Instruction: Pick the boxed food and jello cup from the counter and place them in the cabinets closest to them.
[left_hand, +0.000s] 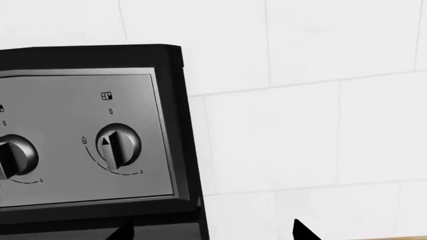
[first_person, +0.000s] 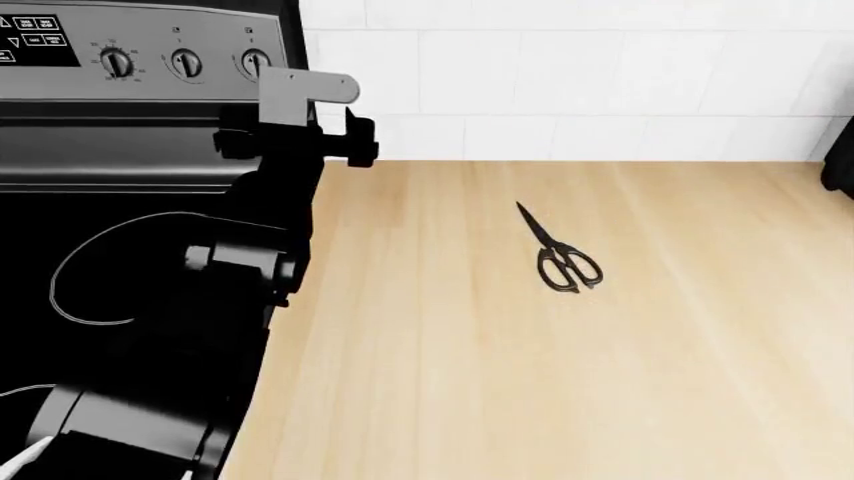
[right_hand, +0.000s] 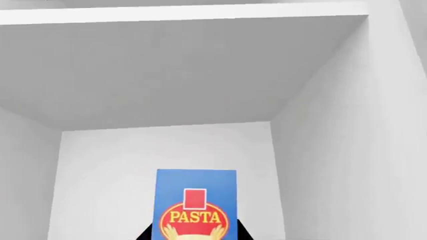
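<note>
Pasta box (right_hand: 195, 204) sits upright between your right tool's (right_hand: 193, 235) tips, long axis standing, inside the white cabinet (right_hand: 167, 75) with its back wall just ahead; the tool holds it. "PASTA" reads on its red logo. Your left tool (left_hand: 210, 232) faces the stove knobs (left_hand: 118, 145); whether it's wide or narrow I cannot tell. Jello cup isn't visible.

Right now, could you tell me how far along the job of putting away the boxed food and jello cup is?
In hand: the boxed food is inside a white cabinet, between the right gripper's fingertips. Left: no jello cup shows; on the counter only scissors lie. The left gripper holds nothing visible, near the stove's knobs.
</note>
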